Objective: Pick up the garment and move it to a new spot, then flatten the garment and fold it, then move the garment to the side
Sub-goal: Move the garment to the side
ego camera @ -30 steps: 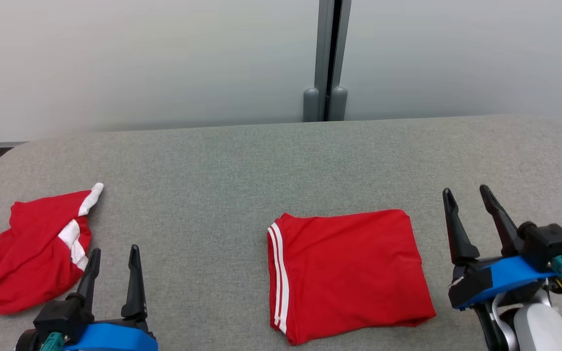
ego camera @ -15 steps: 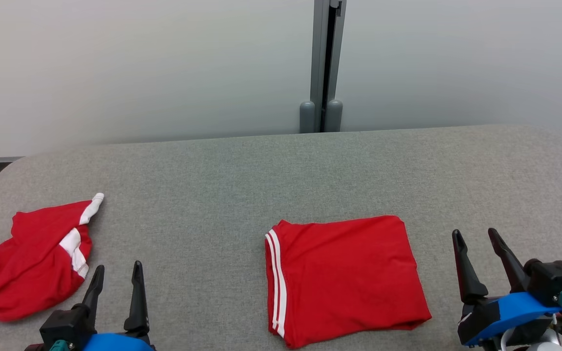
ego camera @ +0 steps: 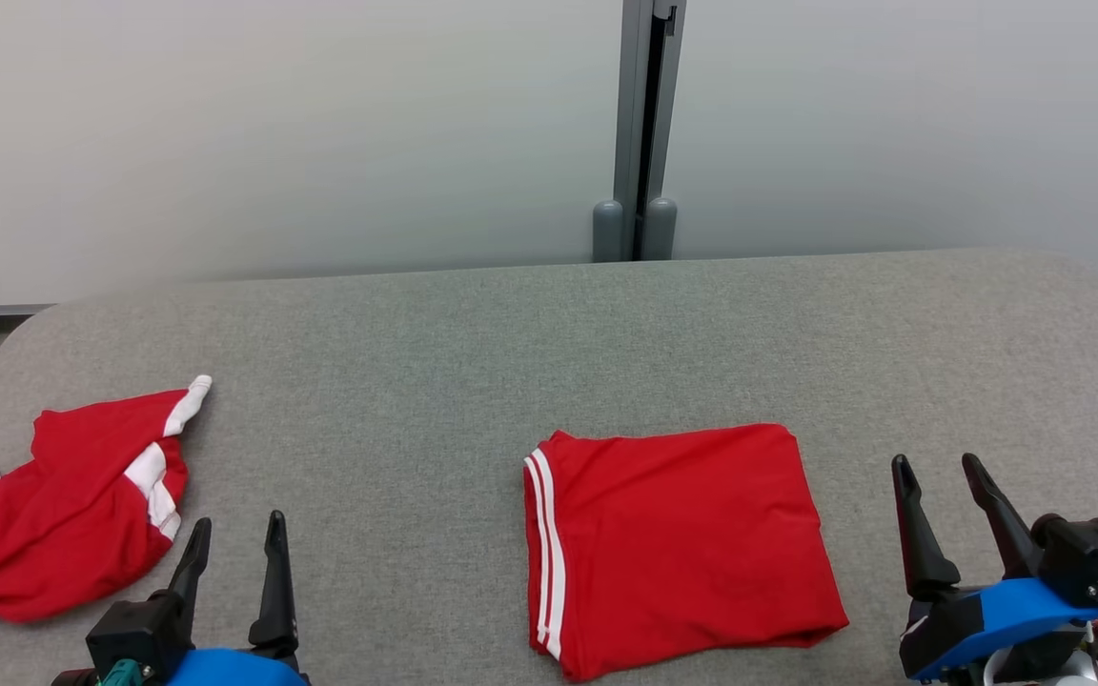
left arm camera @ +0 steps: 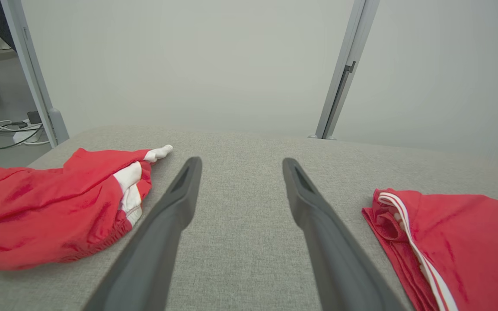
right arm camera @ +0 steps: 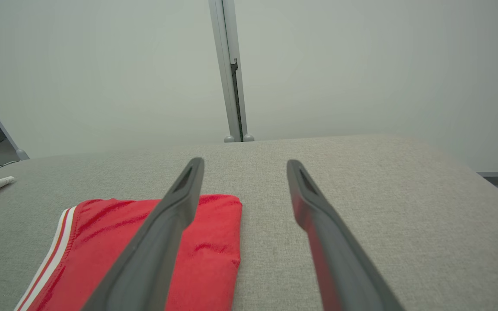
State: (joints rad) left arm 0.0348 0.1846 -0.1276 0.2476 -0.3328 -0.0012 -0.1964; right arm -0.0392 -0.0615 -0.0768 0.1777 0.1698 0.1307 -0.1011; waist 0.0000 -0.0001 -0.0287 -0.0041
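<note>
Crumpled garment (ego camera: 63, 514) lies left of folded garment (ego camera: 682, 543).

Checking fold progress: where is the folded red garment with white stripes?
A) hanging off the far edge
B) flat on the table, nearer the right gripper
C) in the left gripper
B: the folded garment lies flat on the grey table, closer to the open right gripper than to the left gripper.

No legible text, seemingly.
</note>
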